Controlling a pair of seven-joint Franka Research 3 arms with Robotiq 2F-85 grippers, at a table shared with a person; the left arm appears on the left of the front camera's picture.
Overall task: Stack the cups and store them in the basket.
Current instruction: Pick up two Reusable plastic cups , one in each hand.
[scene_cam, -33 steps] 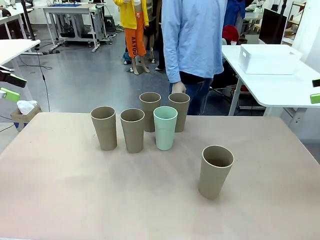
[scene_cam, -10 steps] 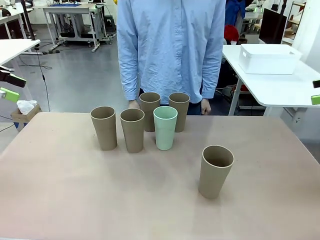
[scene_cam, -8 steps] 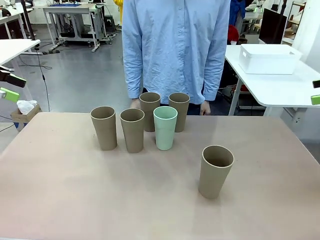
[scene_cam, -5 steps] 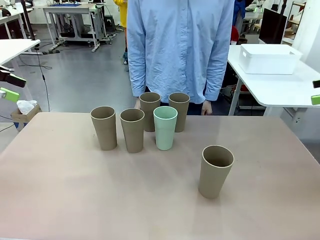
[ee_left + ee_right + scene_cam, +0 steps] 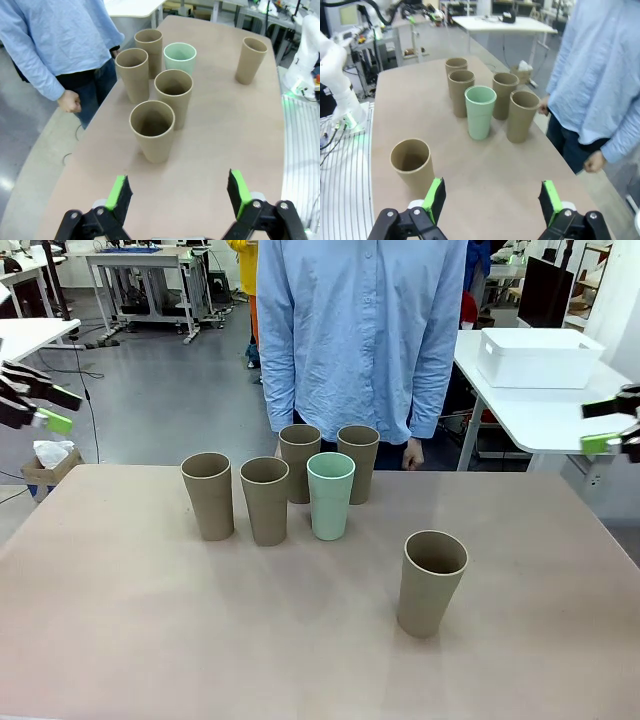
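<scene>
Cups [image 5: 265, 500] stand untouched: the left tool [image 5: 179, 189] and right tool [image 5: 492, 197] both gape wide and empty, well apart from them. Four tan ones and the mint cup [image 5: 330, 497] cluster upright near the table's [image 5: 150, 630] far edge, by the person [image 5: 360, 330]. A fifth tan cup [image 5: 432, 583] stands alone nearer the robot, and the basket [image 5: 540, 358] sits on a second table [image 5: 545, 418] at the right.

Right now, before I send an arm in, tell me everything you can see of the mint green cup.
The mint green cup is a tall, tapered, handleless tumbler with a matte finish, wider at the rim than at the base. It stands upright, mouth up, and looks empty. It rests on the table toward the far side, just in front of two of the tan cups, with another to its left. Nothing holds it.
</scene>
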